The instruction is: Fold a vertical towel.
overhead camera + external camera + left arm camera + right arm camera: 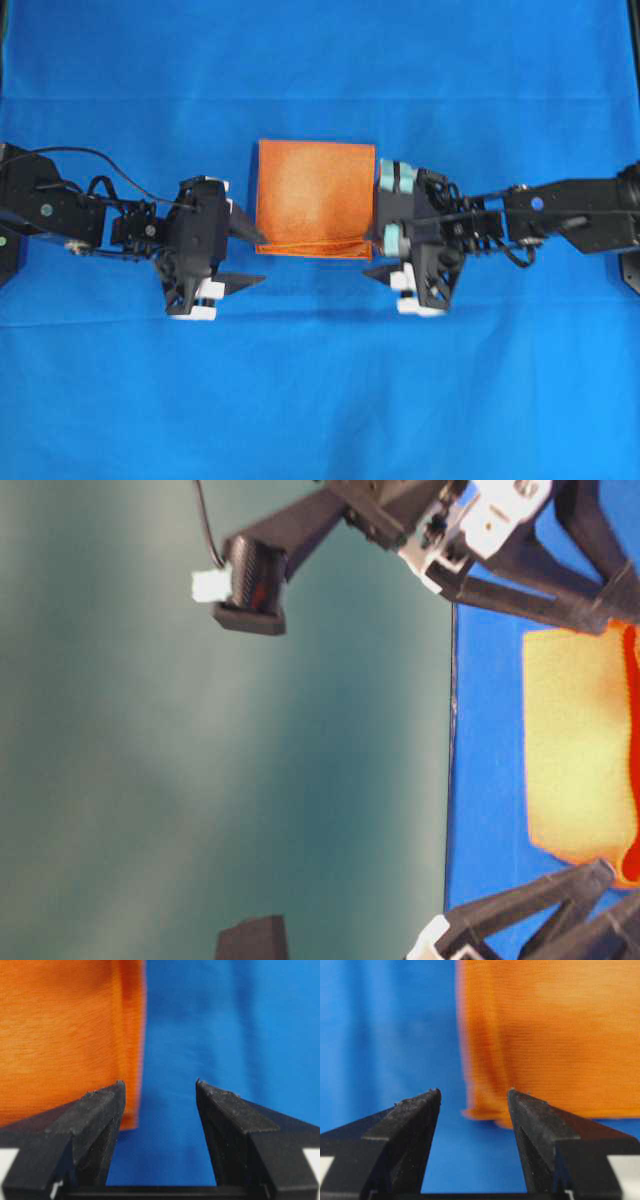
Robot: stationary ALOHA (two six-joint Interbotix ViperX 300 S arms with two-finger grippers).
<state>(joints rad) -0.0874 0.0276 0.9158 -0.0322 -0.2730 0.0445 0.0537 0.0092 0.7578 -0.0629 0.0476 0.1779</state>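
- A large blue cloth [320,400] covers the whole work surface, flat and smooth; the table-level view also shows a plain teal wall beyond its edge.
- At the middle of it we see the towel [315,197], orange and fuzzy, lying flat in a near-square shape. A doubled hem line along its near edge suggests to us that it is already folded once.
- Our left gripper [245,258] sits just beside the towel's near left corner, its two jaws spread apart and holding nothing. In the left wrist view the towel's edge lies at one jaw tip, with bare blue between the jaws.
- Our right gripper [383,256] mirrors it at the near right corner, jaws likewise spread and empty; the corner lies just ahead of one jaw tip.
- We judge that both grippers flank the near corners because they are letting go and drawing away after the fold.
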